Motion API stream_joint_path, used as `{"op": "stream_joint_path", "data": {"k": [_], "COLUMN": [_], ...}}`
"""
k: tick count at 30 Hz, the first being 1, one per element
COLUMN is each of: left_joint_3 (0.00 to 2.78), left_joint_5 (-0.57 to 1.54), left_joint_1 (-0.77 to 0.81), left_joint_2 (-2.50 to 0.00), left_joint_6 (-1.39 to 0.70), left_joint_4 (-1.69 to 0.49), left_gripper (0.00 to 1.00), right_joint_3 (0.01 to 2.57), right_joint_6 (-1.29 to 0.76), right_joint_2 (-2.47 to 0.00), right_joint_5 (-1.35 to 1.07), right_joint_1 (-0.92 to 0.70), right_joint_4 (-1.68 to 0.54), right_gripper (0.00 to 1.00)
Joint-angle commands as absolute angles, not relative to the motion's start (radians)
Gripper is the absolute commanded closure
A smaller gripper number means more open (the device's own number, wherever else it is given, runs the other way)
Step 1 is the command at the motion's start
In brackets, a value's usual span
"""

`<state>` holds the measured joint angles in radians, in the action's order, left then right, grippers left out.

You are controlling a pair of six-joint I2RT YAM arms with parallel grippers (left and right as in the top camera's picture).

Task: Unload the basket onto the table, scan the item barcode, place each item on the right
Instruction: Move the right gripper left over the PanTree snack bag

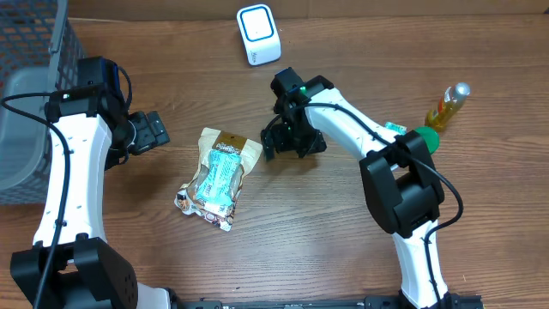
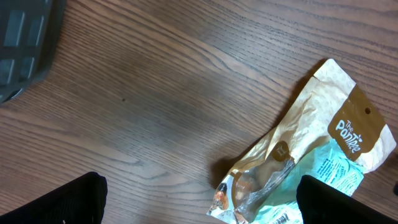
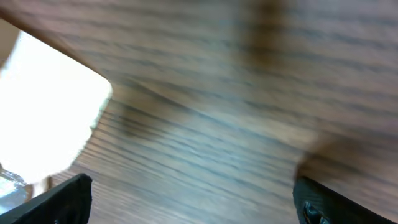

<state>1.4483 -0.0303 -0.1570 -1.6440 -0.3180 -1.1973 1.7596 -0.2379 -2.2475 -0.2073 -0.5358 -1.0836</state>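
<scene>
The item, a tan and teal snack bag (image 1: 220,175), lies flat on the wooden table between the two arms. The white barcode scanner (image 1: 258,34) stands at the back centre. My left gripper (image 1: 161,130) is open, just left of the bag; in its wrist view the bag (image 2: 311,155) lies under the right finger (image 2: 345,199), and the left gripper (image 2: 199,208) holds nothing. My right gripper (image 1: 287,146) is open, close to the bag's upper right corner. Its wrist view is blurred: the right gripper (image 3: 193,205) is over bare wood, with the bag's pale edge (image 3: 50,112) at left.
A grey mesh basket (image 1: 26,86) stands at the far left, its corner (image 2: 25,43) showing in the left wrist view. A yellow bottle (image 1: 448,107) and a green item (image 1: 425,137) lie at the right, behind the right arm.
</scene>
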Motion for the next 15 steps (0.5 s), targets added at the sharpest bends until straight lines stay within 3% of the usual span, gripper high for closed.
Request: {"op": "stream_joint_path", "data": {"k": [1,15], "left_joint_3": [1.453,1.453], "left_joint_5": [-0.033,-0.033], "left_joint_1": [-0.157,-0.157], "left_joint_2": [-1.647,-1.647], "left_joint_6": [-0.318,-0.318], "left_joint_4": [-1.196,-1.196], "left_gripper": [0.00,0.01], "right_joint_3": [1.753,1.753], "right_joint_6": [-0.247,-0.247], "right_joint_2": [-2.241,-2.241], "right_joint_5": [-0.211,-0.211], "right_joint_1": [-0.540,-0.539], "right_joint_4": [-1.045,-0.989], "right_gripper": [0.00,0.00]}}
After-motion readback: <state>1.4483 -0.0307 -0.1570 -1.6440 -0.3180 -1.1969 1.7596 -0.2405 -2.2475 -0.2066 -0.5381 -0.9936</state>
